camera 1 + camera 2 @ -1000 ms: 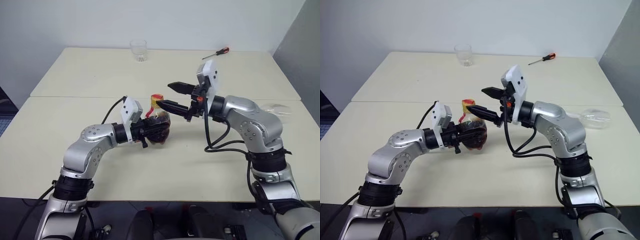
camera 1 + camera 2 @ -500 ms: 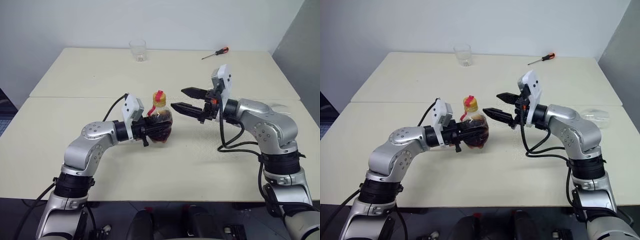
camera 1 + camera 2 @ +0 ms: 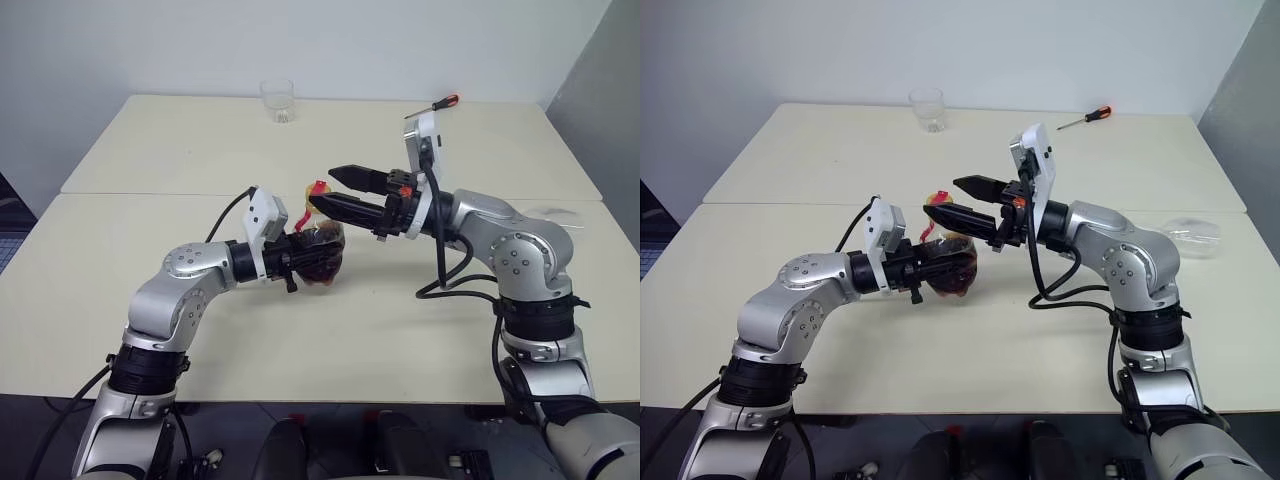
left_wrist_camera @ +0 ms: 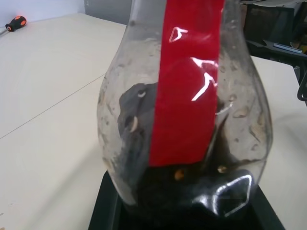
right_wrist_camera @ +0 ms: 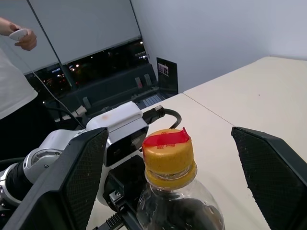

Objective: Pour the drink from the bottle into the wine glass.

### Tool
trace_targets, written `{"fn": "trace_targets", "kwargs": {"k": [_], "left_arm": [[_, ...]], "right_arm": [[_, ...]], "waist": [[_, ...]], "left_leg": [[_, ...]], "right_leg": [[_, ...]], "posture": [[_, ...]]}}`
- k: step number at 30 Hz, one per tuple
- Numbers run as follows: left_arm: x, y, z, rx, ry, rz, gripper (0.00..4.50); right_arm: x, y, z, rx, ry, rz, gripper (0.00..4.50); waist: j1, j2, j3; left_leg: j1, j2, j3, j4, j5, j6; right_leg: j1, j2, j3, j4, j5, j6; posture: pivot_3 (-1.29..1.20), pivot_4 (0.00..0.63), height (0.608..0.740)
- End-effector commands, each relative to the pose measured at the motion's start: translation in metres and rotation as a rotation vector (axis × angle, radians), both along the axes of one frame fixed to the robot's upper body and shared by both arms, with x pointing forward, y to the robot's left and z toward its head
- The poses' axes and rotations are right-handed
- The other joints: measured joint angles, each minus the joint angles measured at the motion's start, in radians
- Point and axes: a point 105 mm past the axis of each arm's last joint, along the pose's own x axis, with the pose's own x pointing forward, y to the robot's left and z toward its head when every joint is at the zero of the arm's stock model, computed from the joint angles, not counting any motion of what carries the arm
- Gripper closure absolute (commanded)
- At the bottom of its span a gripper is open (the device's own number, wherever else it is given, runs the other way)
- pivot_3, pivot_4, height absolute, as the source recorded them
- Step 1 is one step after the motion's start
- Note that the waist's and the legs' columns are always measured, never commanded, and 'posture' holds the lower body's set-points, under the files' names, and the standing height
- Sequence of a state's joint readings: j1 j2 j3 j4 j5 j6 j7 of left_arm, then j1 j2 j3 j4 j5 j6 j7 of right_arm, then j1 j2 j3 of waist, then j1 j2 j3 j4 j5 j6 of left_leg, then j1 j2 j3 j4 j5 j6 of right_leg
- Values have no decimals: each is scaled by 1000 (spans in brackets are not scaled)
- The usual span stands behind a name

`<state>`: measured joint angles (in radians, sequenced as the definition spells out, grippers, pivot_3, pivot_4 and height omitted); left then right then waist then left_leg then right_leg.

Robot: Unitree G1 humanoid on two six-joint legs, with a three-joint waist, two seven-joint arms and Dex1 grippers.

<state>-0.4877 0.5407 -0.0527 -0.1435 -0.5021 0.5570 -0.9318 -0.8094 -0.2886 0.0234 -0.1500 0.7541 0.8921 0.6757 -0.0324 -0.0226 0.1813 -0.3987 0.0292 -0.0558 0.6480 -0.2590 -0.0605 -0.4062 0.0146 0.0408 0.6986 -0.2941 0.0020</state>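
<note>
So the left hand [image 3: 300, 262] is clamped tight around the round belly of the bottle [image 3: 322, 250], holding it just above the desk [image 3: 150, 150] near the middle. The bottle stands roughly upright, neck tipped a little, yellow cap [image 5: 169, 154] with a red strip pointing up. Dark drink [image 3: 318, 268] sits in the bottom. The right hand [image 3: 333, 190] comes in sideways with fingers spread wide, one either side of the cap, gripping nothing. The wine glass [image 3: 1192, 236] is lying on its side way off at the right edge.
</note>
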Motion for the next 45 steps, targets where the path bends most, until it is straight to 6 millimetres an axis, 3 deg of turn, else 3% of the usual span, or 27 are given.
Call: {"fn": "trace_targets", "kwargs": {"k": [1, 11, 14, 22, 32, 45], "left_arm": [[-1, -2, 16, -22, -75, -17, 3496], [1, -3, 16, -26, -80, -13, 3496], [1, -4, 17, -27, -82, -13, 3496], [0, -5, 16, -28, -80, -16, 3496], [-1, -6, 15, -28, -84, -22, 3503], [-1, -10, 15, -31, -84, -37, 3511]], "right_arm": [[-3, 5, 14, 16, -67, 18, 118], [-2, 12, 14, 1, -80, 38, 118], [-2, 13, 14, 0, -85, 40, 706], [-2, 15, 16, 4, -103, 50, 3323], [-2, 13, 32, 45, -116, 39, 3343], [5, -11, 60, 52, -169, 24, 3343]], "waist": [[0, 0, 0], [0, 0, 0], [0, 0, 0], [0, 0, 0], [0, 0, 0], [0, 0, 0]], "left_leg": [[0, 0, 0, 0, 0, 0], [0, 0, 0, 0, 0, 0], [0, 0, 0, 0, 0, 0], [0, 0, 0, 0, 0, 0], [0, 0, 0, 0, 0, 0], [0, 0, 0, 0, 0, 0]], "right_leg": [[0, 0, 0, 0, 0, 0], [0, 0, 0, 0, 0, 0], [0, 0, 0, 0, 0, 0], [0, 0, 0, 0, 0, 0], [0, 0, 0, 0, 0, 0], [0, -1, 0, 0, 0, 0]], "posture": [[0, 150, 740], [0, 150, 740], [0, 150, 740], [0, 150, 740], [0, 150, 740], [0, 150, 740]]}}
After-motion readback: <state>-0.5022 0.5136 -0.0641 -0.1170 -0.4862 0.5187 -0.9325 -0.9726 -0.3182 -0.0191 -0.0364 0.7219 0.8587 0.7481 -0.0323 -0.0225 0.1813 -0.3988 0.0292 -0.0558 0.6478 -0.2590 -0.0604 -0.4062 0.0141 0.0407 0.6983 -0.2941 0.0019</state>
